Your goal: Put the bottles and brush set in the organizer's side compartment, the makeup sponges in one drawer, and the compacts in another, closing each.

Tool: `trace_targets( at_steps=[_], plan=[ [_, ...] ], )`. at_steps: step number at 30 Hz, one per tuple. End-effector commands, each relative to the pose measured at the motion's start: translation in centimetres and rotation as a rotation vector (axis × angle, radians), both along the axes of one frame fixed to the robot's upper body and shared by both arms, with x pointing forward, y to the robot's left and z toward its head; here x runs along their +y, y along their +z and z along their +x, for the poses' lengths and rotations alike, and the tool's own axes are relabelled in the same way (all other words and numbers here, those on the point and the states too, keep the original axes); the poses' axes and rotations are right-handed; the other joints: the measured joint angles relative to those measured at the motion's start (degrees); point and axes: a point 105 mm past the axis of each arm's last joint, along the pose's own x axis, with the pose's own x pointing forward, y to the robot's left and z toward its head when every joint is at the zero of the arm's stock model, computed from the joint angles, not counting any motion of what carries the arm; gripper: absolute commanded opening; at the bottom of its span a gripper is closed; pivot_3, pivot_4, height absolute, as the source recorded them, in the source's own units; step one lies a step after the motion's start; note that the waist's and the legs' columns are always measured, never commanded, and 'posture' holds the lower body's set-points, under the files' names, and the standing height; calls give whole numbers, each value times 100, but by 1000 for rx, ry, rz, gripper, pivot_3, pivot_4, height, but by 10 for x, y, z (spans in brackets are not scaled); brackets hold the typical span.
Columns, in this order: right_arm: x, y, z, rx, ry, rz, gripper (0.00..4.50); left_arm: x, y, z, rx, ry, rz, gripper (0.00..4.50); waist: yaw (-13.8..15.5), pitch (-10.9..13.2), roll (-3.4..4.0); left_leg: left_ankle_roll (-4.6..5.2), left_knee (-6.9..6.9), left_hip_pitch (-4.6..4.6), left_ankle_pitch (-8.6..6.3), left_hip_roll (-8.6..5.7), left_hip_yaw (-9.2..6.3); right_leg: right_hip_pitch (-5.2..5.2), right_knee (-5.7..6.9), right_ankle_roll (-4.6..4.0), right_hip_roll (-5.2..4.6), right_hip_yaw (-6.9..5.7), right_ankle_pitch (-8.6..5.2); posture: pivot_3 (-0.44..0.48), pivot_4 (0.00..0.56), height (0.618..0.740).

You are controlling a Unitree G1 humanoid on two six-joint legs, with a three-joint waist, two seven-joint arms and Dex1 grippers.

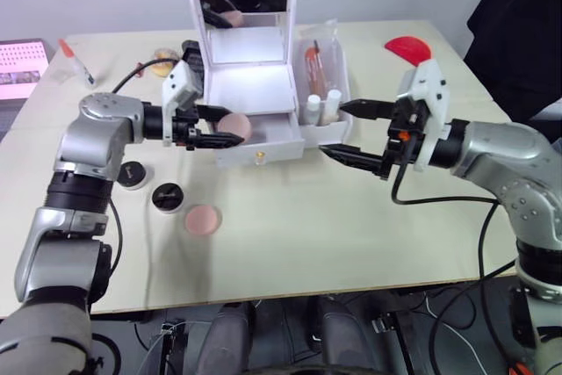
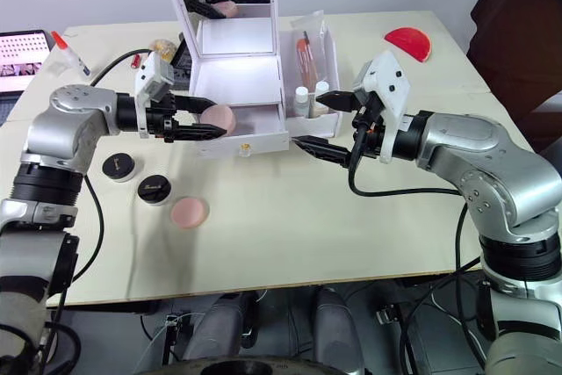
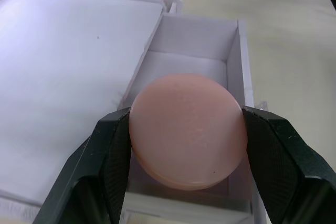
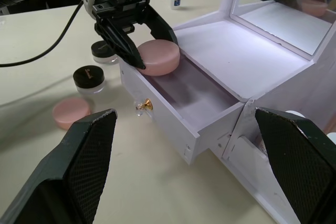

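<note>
The white organizer (image 1: 250, 85) stands at the table's back with its mirror upright and one gold-knobbed drawer (image 4: 194, 85) pulled out. My left gripper (image 1: 235, 126) is shut on a peach makeup sponge (image 3: 188, 129), held just over the drawer's left end. The other sponge (image 1: 203, 219) lies on the table in front, near two black compacts (image 1: 167, 197) (image 1: 132, 175). In the side compartment (image 1: 338, 133) stand two white-capped bottles (image 1: 313, 104) (image 1: 334, 98) and the brush set (image 1: 314, 59). My right gripper (image 1: 332, 129) is open and empty just in front of that compartment.
A red-tipped glue bottle (image 1: 75, 61) and a tape roll (image 1: 162, 59) lie at the back left, beside a pink-screened device (image 1: 19, 68). A red object (image 1: 408, 46) lies at the back right. A black (image 1: 518, 24) cloth hangs past the table's right corner.
</note>
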Motion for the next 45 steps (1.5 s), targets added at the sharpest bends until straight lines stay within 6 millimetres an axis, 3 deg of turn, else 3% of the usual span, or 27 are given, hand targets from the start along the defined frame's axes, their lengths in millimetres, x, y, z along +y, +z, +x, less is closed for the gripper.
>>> trace_targets(
  at_steps=[1, 11, 13, 15, 25, 32, 38, 45],
  plan=[
    [0, 12, -6, -53, 5, 17, 4500, 0, 4, 0, -39, -9, 17, 2635, -1, 0, 0, 0, 1, 0, 0, 0, 0, 0, 0, 0, 0, 0, 0, 0, 150, 737],
    [-1, 12, -6, -52, -10, 21, 4500, -2, -1, 4, -32, -2, 28, 2635, -3, 0, 0, 0, 3, 1, 0, 0, 0, 0, 7, 1, 0, 0, 0, 0, 150, 737],
    [-1, 12, -6, -53, -12, 21, 4500, -2, 0, 4, -33, 0, 26, 3698, 1, 0, 0, 0, 3, 2, 0, 0, -1, 0, 8, 1, 0, 0, 0, 0, 150, 737],
    [-1, 12, -6, -53, -15, 21, 4500, -3, 1, 4, -30, 4, 19, 4467, 16, 0, 0, 0, 7, 2, 0, 0, -1, 1, 11, 1, 0, 0, 0, 0, 150, 737],
    [-2, 12, -4, -50, -19, 23, 4500, -4, 14, 2, -30, -7, -8, 4467, -3, 0, 0, 0, 13, 2, 1, 0, -4, 3, 18, -9, 0, 0, -5, 0, 150, 737],
    [-6, 11, -4, -48, -26, 21, 4500, 6, 29, -13, -32, -35, -52, 4467, -10, 0, 0, 1, 10, 2, 0, 0, -4, 2, 17, -9, 0, 0, -6, 0, 150, 737],
    [-45, 9, -7, -45, -119, 8, 4500, 43, 47, -38, -3, 67, -164, 4467, -27, 0, 0, 1, 2, 2, 0, 1, -4, -1, 13, -8, -1, 0, -7, 0, 150, 737],
    [-107, -8, -17, -46, -252, -49, 4500, 130, 27, -55, -15, 432, -125, 4467, -13, 0, 0, 1, -1, 8, 0, 3, 0, 0, 10, -13, -1, 0, -10, 0, 150, 737]
  ],
)
